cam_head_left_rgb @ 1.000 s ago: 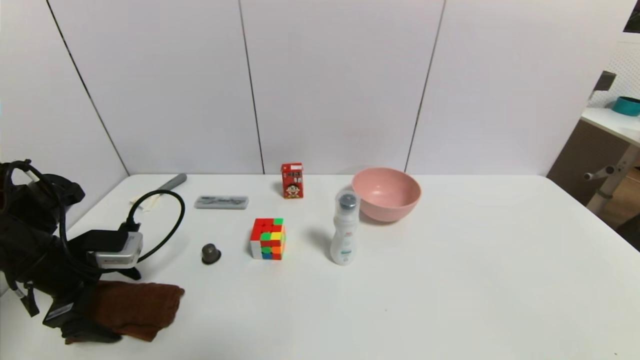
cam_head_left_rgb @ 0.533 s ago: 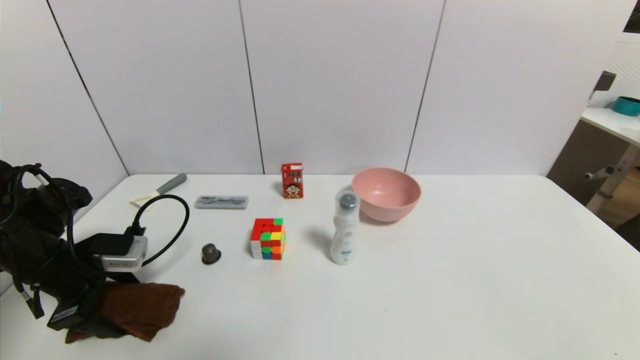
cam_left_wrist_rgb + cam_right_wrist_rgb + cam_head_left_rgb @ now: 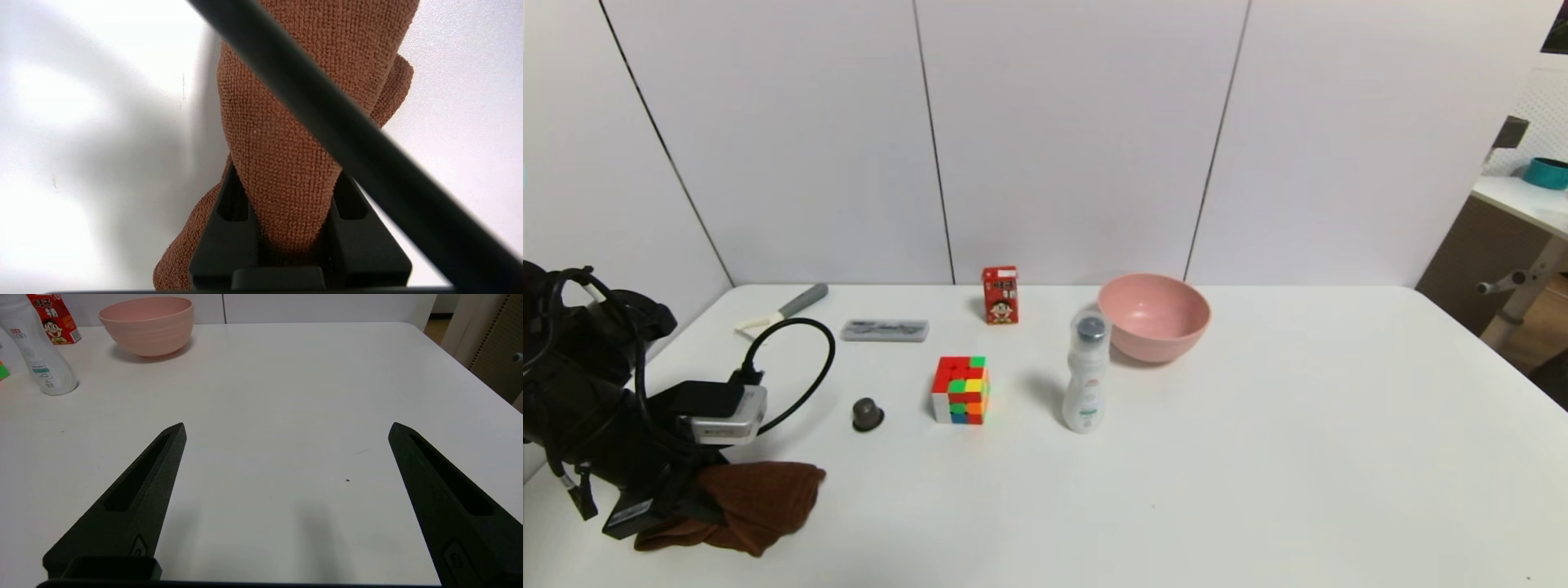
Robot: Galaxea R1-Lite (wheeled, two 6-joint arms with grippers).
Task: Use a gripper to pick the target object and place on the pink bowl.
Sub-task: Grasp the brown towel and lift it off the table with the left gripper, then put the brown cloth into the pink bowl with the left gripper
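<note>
- Left wrist view shows the left gripper (image 3: 288,228) closed on the brown towel (image 3: 282,163), a bunched fold of cloth squeezed between its two black jaws, with a black cable crossing in front.
- From the head view, the left gripper (image 3: 698,498) sits low at the near left corner of the white table (image 3: 1258,457), with the towel (image 3: 760,502) pinched at its left end and the rest sagging onto the tabletop.
- A small silver-grey box (image 3: 727,412) and a looping black cable ride on top of that arm.
- Near the towel, farther in, stands a small dark knob-like object (image 3: 867,414), then a multicoloured puzzle cube (image 3: 961,389), then a white bottle (image 3: 1086,380).
- The pink bowl (image 3: 1153,316) stands upright just behind and to the right of the bottle, well apart from the towel.
- A red carton (image 3: 1000,294), a flat grey case (image 3: 885,330) and a grey-handled tool (image 3: 784,307) lie toward the back wall.
- Right wrist view shows the right gripper (image 3: 286,428) with jaws spread wide, hovering above bare table on the right side, the pink bowl (image 3: 147,324) far ahead of it.
</note>
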